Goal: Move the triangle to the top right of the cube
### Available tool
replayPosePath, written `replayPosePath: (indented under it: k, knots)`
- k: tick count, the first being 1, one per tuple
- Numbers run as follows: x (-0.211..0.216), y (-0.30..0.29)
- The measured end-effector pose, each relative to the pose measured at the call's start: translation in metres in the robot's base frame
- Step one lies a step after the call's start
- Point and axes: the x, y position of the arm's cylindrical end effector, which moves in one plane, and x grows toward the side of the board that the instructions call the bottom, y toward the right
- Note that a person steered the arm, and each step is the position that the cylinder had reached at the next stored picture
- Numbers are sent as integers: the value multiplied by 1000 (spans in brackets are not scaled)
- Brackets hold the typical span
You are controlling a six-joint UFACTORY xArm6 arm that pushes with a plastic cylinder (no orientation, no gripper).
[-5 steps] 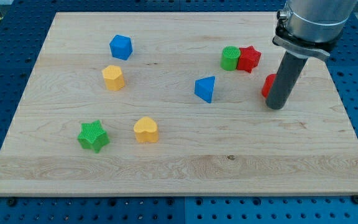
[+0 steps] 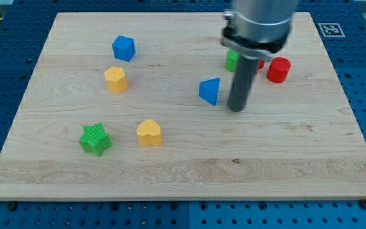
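I have no grasping hand to open or close, only a straight dark rod; my tip (image 2: pixel 236 109) rests on the table (image 2: pixel 189 165) just to the view's right of the blue triangle (image 2: pixel 210 90), with a narrow gap between them, touching nothing. The blue triangle is a small wedge near the middle of the pale, grained wooden table. The blue cube (image 2: pixel 124 48) sits well apart toward the view's upper left. Behind my rod a green block (image 2: pixel 232 60) shows partly, its shape hidden, and a red cylinder (image 2: pixel 277 69) stands to the view's right. A yellow hexagonal block (image 2: pixel 115 79) lies below the cube, with a ribbed green star (image 2: pixel 95 138) and a yellow heart (image 2: pixel 149 132) lower left.
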Motion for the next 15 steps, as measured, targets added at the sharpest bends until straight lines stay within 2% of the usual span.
replayPosePath:
  k: [1,2,3,5,7,8,10,12,13,14,15]
  knots:
    - [-8,-42]
    - [-27,-49]
    - [-33,-45]
    - [-15,14]
    - [-34,14]
    - [-44,-7]
    - [-58,-88]
    - [-94,-140]
    - [-67,-129]
    - [-79,-92]
    - [-113,-87]
